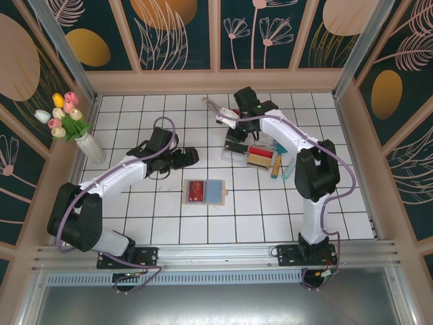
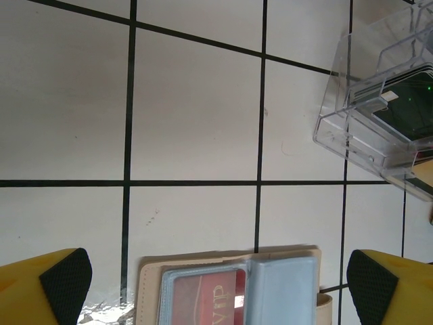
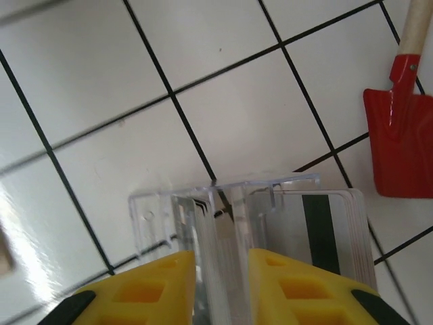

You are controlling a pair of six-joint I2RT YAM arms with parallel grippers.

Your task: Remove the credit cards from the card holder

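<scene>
Well, your left gripper (image 2: pixel 220 288) hangs near the card holder, to its upper left in the top view, its fingers (image 2: pixel 59 284) spread as wide as they go and holding nothing. Your right gripper (image 3: pixel 223 284) sits over the clear tray (image 3: pixel 155 210) at upper centre of the top view, fingers only narrowly parted astride a tray divider, and you cannot tell whether they pinch anything. The card holder (image 1: pixel 204 191) lies open and flat at the centre of that view, long axis left to right, spine top to bottom. Expect it to be light and floppy, likely to slide on the tiles or lift with a card, so pin it. The red card (image 1: pixel 195 191) in its left half sits behind a clear window, long side top to bottom. Judge it thin, stiff and slick, best drawn out by an exposed edge. A dark-striped card (image 3: pixel 325 230) stands in the tray
</scene>
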